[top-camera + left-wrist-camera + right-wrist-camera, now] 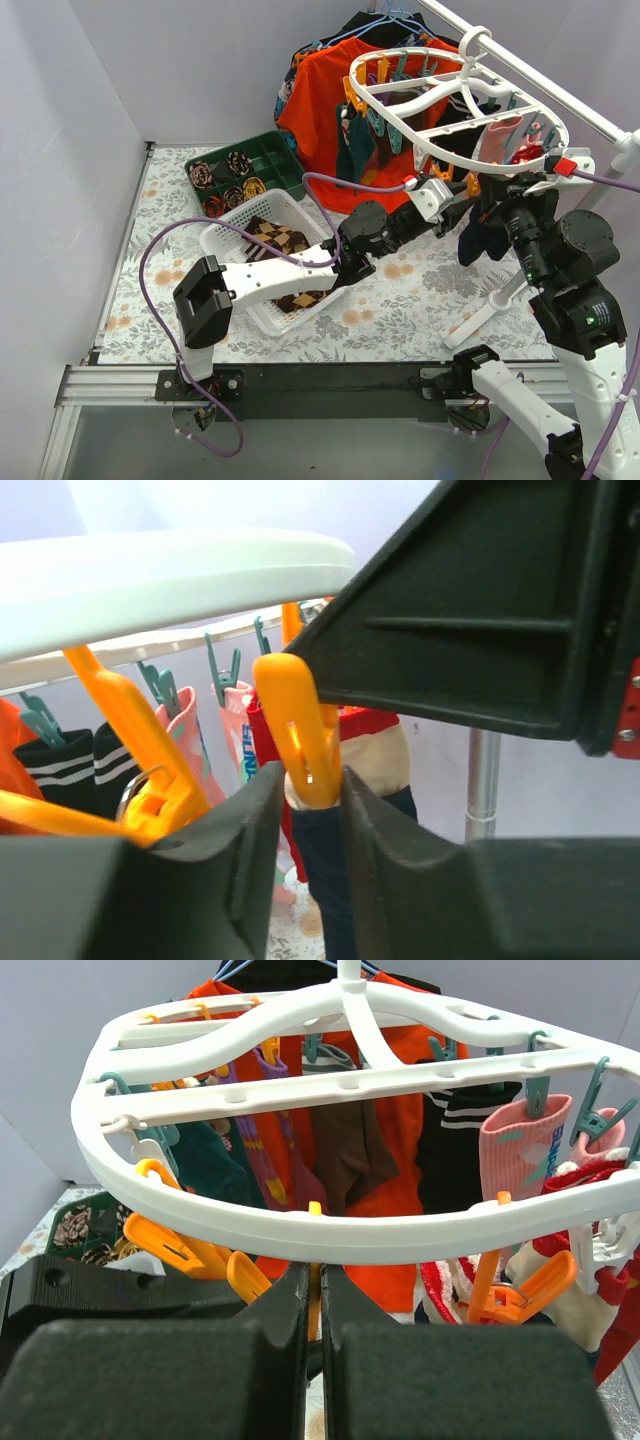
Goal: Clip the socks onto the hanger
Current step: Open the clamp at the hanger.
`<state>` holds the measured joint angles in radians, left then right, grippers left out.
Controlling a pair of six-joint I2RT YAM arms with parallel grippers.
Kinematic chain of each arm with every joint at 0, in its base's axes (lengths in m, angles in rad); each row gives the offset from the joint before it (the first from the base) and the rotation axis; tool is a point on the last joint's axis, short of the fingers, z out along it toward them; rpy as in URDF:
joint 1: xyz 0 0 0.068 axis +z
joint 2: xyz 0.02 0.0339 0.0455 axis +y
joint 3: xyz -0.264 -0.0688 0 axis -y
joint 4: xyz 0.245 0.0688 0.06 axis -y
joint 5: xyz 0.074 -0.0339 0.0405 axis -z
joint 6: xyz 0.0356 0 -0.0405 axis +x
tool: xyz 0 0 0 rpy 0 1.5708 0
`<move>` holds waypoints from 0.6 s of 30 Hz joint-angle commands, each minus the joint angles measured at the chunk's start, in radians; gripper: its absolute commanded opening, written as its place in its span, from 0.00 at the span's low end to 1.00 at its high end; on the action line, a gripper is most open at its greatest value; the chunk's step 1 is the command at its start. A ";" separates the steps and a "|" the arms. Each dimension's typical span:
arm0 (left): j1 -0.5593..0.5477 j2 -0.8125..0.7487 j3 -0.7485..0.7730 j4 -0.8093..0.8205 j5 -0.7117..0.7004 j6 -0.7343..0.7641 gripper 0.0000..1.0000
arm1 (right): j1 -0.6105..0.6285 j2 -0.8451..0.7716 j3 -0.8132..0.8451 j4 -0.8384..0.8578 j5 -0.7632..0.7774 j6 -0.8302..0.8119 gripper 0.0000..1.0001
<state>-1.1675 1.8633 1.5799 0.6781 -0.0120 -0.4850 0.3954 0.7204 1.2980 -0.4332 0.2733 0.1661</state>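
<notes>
The white oval hanger (pixel 452 166) hangs from a rail at the back right, with several socks clipped on it. My left gripper (pixel 438 195) reaches under its near rim. In the left wrist view its jaws (pixel 308 798) press on both sides of the lower end of an orange clip (pixel 295 720). This clip holds a navy sock with a tan cuff (pixel 335 875), which shows dark in the top view (pixel 478 240). My right gripper (pixel 492 203) is just beside it, below the rim (pixel 330 1232). Its jaws (pixel 315 1295) are shut on a thin orange clip part (pixel 315 1222).
A white basket (pixel 225 237) with argyle socks (pixel 278 238) stands mid-left. A green tray (pixel 285 160) of rolled bundles lies behind it. An orange T-shirt (pixel 320 110) hangs at the back. The white rail (pixel 545 88) runs along the right. A white bar (pixel 485 310) lies on the table.
</notes>
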 commanded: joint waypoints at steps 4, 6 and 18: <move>0.000 -0.015 0.040 -0.020 -0.017 -0.017 0.06 | 0.006 -0.016 0.026 0.033 -0.019 0.006 0.03; 0.000 -0.018 0.037 -0.025 -0.025 -0.021 0.01 | 0.007 -0.024 0.032 0.034 -0.014 0.000 0.13; 0.000 -0.029 0.040 -0.061 -0.032 -0.033 0.00 | 0.010 -0.058 0.040 -0.007 -0.086 -0.028 0.60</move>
<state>-1.1687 1.8633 1.5845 0.6422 -0.0269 -0.5144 0.4000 0.6617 1.3094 -0.4454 0.2340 0.1524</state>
